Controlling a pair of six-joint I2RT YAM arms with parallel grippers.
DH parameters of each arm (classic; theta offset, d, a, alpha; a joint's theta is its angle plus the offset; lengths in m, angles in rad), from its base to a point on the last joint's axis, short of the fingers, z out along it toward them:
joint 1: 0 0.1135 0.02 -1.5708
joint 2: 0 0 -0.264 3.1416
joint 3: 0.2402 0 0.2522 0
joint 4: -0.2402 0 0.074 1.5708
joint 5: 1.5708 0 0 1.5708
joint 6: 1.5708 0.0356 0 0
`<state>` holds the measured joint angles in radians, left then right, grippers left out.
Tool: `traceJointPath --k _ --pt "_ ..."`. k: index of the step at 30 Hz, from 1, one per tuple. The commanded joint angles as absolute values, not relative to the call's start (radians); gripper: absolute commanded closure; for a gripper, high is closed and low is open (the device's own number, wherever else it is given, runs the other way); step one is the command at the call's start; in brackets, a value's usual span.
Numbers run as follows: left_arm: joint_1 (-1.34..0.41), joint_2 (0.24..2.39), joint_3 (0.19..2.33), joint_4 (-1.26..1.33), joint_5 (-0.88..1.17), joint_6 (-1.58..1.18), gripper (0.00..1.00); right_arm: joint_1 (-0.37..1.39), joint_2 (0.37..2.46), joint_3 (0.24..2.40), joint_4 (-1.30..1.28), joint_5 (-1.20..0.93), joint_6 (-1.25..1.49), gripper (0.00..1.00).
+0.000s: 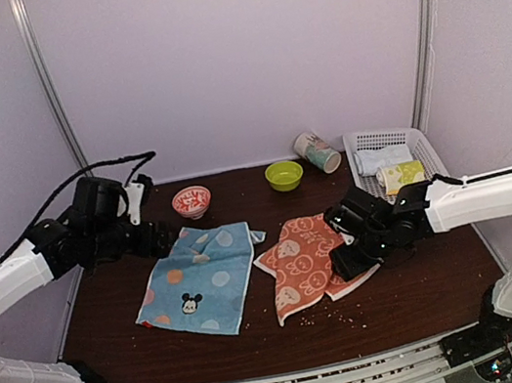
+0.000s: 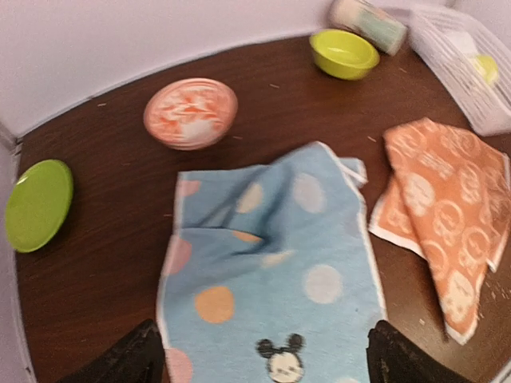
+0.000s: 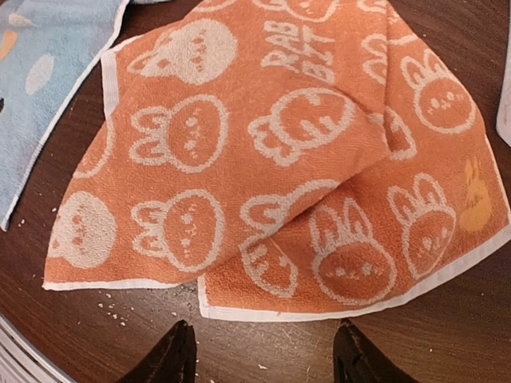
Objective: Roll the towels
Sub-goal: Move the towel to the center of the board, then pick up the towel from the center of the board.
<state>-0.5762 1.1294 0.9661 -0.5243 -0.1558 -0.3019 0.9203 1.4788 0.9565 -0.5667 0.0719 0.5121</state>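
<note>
**Task items.** The light blue cloth towel with coloured dots and a Mickey head [image 1: 197, 281] lies spread out on the dark brown table [image 1: 404, 299], left of centre, and its far edge is rumpled. The orange cloth towel with white bunny faces [image 1: 301, 265] lies just to its right. It is unrolled, and one part is folded loosely over the rest.

**Left gripper** [image 2: 263, 363]. The fingers [image 2: 120, 361] are spread wide above the blue towel and pinch nothing.

**Right gripper** [image 3: 263, 359]. The fingers [image 3: 169, 357] are spread apart at the orange towel's white-hemmed edge. Only bare table shows between them.

**Other items.**
- An orange-and-white patterned bowl [image 1: 191, 201] and a yellow-green bowl [image 1: 284, 175] stand at the far side.
- A patterned cup [image 1: 317, 152] lies on its side beside a white slotted basket [image 1: 428, 156] at the far right.
</note>
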Motion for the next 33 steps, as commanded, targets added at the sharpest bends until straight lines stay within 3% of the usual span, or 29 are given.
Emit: traceJointPath --k 1,5,10,22,28,33 --pt "-0.847 1.24 0.99 -0.514 -0.144 -0.31 0.14 0.893 1.341 0.875 -0.512 0.163 0.597 0.41" --pt "-1.066 1.424 1.067 -0.511 -0.187 -0.296 0.19 0.852 1.227 0.797 -0.476 0.223 0.625 0.41" --pt "-1.199 1.665 1.212 -0.546 -0.163 -0.305 0.25 0.818 1.135 0.745 -0.472 0.249 0.629 0.41" --pt "-1.282 1.937 1.384 -0.613 -0.23 -0.408 0.22 0.774 1.047 0.685 -0.464 0.246 0.617 0.39" --pt "-1.282 1.98 1.383 -0.639 -0.268 -0.447 0.31 0.754 1.03 0.689 -0.475 0.25 0.607 0.39" --pt "-1.282 2.002 1.395 -0.654 -0.306 -0.46 0.51 0.75 1.022 0.686 -0.474 0.246 0.61 0.39"
